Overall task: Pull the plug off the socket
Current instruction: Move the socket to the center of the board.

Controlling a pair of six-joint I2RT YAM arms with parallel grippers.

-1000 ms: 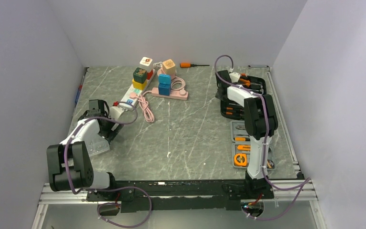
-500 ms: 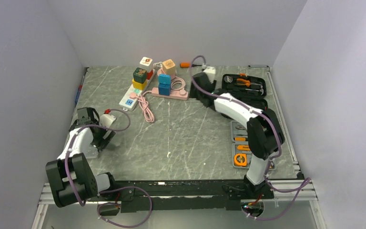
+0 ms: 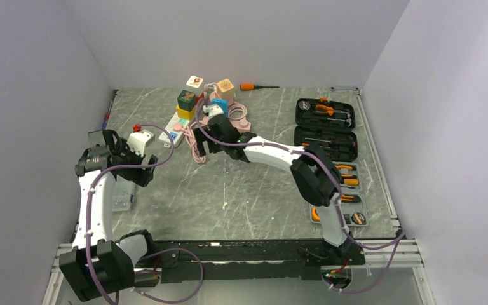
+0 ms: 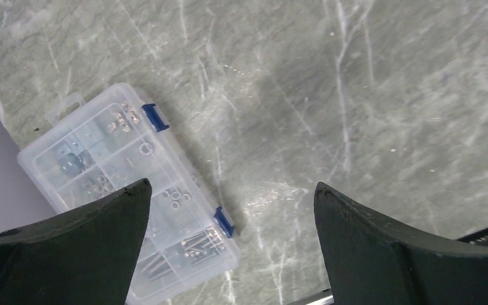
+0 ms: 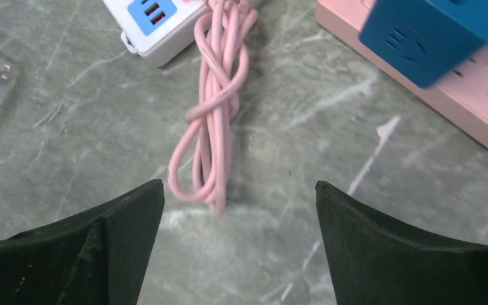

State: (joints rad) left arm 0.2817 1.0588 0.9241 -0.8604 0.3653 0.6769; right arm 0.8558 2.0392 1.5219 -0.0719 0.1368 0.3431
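Left gripper (image 4: 232, 190): wide, empty; parts box (image 4: 101, 152) at 8 o'clock.
Right gripper (image 5: 238, 190): wide, empty, over pink cable (image 5: 216, 114); blue plug (image 5: 432, 32) at 1 o'clock.

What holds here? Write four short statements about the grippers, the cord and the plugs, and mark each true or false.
1. The right gripper is open with nothing between its fingers. True.
2. The pink cord lies bundled on the table between the white power strip and the pink power strip. True.
3. The left gripper is shut on a plug. False: it is open and empty, above a clear parts box.
4. The blue plug sits on the white power strip. False: it sits on the pink one.
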